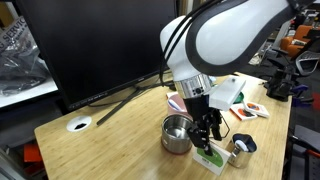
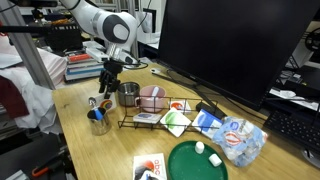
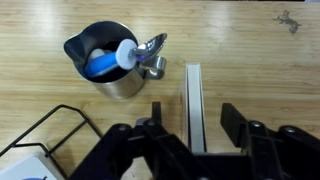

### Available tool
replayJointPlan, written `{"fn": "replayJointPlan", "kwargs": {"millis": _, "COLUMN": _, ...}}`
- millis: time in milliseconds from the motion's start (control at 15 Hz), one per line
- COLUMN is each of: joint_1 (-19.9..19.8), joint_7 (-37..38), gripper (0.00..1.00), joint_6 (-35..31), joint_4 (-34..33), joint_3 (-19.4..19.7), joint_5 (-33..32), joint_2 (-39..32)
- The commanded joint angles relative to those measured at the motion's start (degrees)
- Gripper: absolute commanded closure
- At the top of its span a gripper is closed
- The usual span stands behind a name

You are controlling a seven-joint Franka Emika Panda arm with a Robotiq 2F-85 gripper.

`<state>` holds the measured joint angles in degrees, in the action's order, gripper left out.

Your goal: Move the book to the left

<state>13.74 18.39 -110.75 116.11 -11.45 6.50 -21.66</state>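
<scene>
The book (image 1: 211, 157) is thin, with a white cover with a green patch and a white edge. It stands on its edge on the wooden table directly under my gripper (image 1: 206, 133). In the wrist view the book (image 3: 194, 100) shows edge-on as a narrow pale strip running between the two fingers. My gripper (image 3: 194, 125) is open, with a finger on each side of the book and a gap on both sides. In the exterior view from the opposite side my gripper (image 2: 107, 84) hangs by the steel cup, and I cannot make out the book there.
A steel cup (image 1: 177, 133) stands just beside the gripper. A small metal cup (image 3: 108, 60) holding blue and white items stands close by. A wire rack (image 2: 160, 110), a green bowl (image 2: 197, 163), a white card with red marks (image 2: 150, 167) and a large monitor (image 2: 225, 40) share the table.
</scene>
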Motion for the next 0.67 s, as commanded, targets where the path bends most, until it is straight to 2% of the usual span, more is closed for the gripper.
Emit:
{"fn": "replayJointPlan", "kwargs": {"millis": 0, "joint_1": 0.78, "joint_7": -1.04, "gripper": 0.05, "joint_6": 0.94, "joint_4": -0.35, "joint_3": 0.76, "joint_5": -1.08, "joint_2": 0.52}}
{"fn": "replayJointPlan", "kwargs": {"millis": 133, "joint_1": 0.71, "joint_7": -0.93, "gripper": 0.0, "joint_6": 0.83, "joint_4": 0.13, "joint_3": 0.89, "joint_5": -1.52, "joint_2": 1.63}}
{"fn": "replayJointPlan", "kwargs": {"millis": 267, "joint_1": 0.09, "joint_7": -1.49, "gripper": 0.0, "joint_6": 1.76, "joint_4": 0.63, "joint_3": 0.89, "joint_5": -0.82, "joint_2": 3.21}}
{"fn": "replayJointPlan", "kwargs": {"millis": 533, "joint_1": -1.11, "joint_7": -4.09, "gripper": 0.0, "joint_6": 3.24, "joint_4": 2.95, "joint_3": 0.68, "joint_5": 1.17, "joint_2": 10.93}}
{"fn": "replayJointPlan", "kwargs": {"millis": 600, "joint_1": -0.25, "joint_7": -1.84, "gripper": 0.0, "joint_6": 3.0, "joint_4": 0.33, "joint_3": 0.9, "joint_5": -0.26, "joint_2": 7.1}}
